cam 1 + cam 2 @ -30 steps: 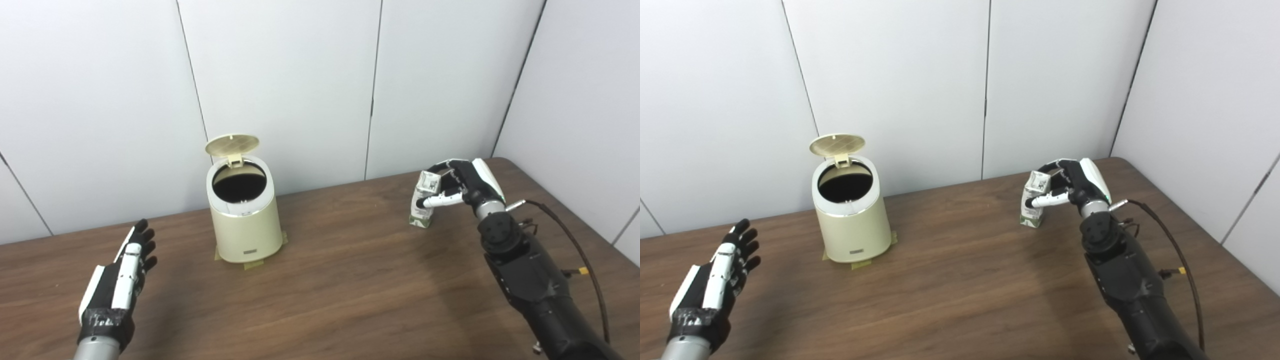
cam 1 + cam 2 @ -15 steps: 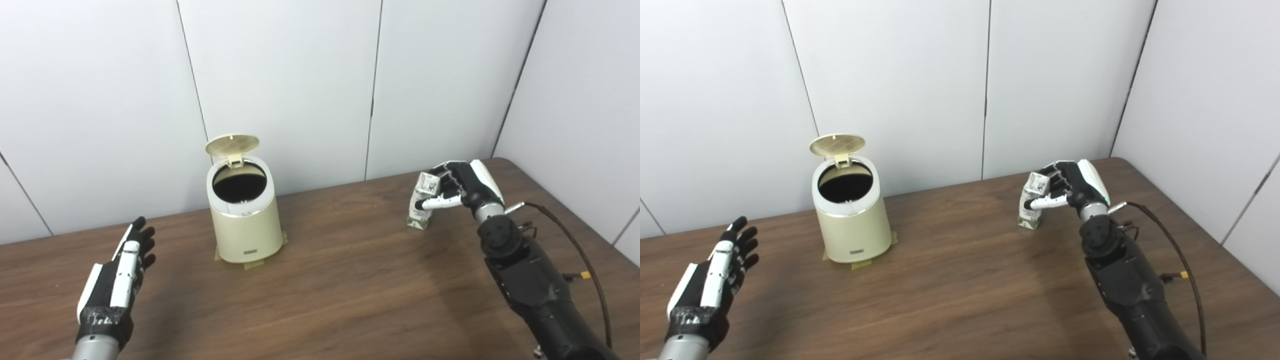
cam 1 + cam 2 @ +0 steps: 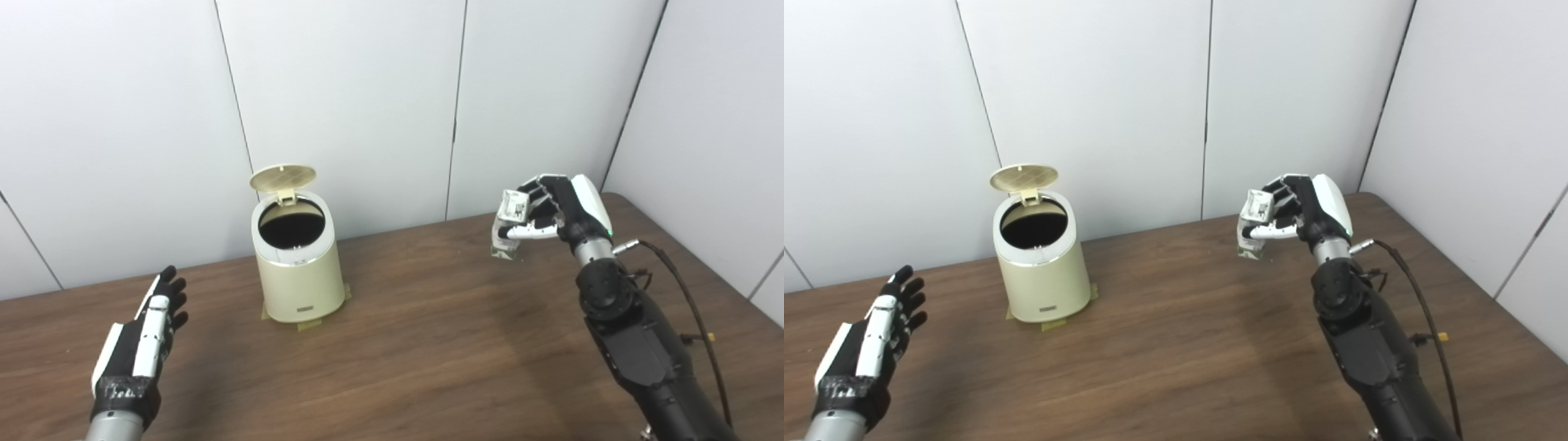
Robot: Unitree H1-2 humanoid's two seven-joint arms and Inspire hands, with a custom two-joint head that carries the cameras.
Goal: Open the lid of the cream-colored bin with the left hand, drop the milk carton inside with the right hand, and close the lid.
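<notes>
Bare table [image 3: 429, 331] between carton [image 3: 507, 228] and bin [image 3: 298, 263]; raised lid [image 3: 283, 177] stands behind open mouth.

Left hand [image 3: 142, 334] flat, fingers extended and apart, low at left (holding nothing); right hand [image 3: 560, 211] raised, fingers curled closed, forearm angled upward.

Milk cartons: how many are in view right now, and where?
1. The milk carton is held in the right hand, lifted above the table on its far right side, to the right of the open cream-colored bin. The bin's dark interior could hide something.
</notes>
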